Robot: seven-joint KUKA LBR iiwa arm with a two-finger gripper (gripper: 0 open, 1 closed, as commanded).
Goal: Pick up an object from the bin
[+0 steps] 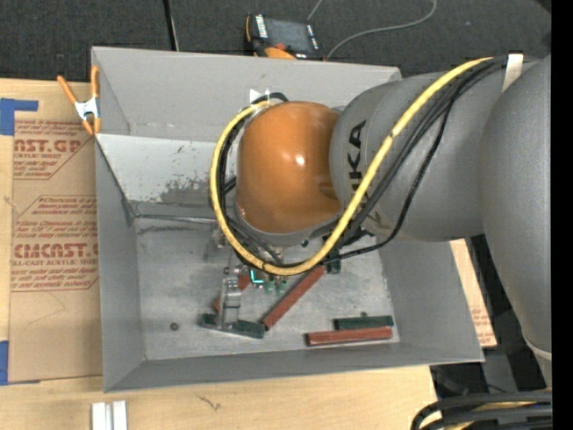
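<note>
Hanging low over the floor of the bin (pixel 161 240), the gripper (pixel 231 301) sits under the arm's orange cover (pixel 286 164), left of the middle and near the lower edge as the view shows it. Whether the pincer is spread or pressed together I cannot tell; the cover and cables hide most of it.

Its tip stands just above, perhaps touching, a short dark green strip (pixel 235 326) lying flat near that lower edge. This is the likeliest thing to be picked. A long red-brown stick (pixel 294 297) slants up from the strip's right end, and the two seem to meet or overlap there.

The main risk is the strip's flatness. A thin piece lying flush on metal gives little to close on, so the pincer may scrape the floor and come up with nothing. Closing could also catch the stick's end, which would tip or drag both pieces.

A red-brown bar (pixel 349 337) and a dark green bar (pixel 363 322) lie side by side toward the lower right corner, well apart and unlikely to interfere.
</note>
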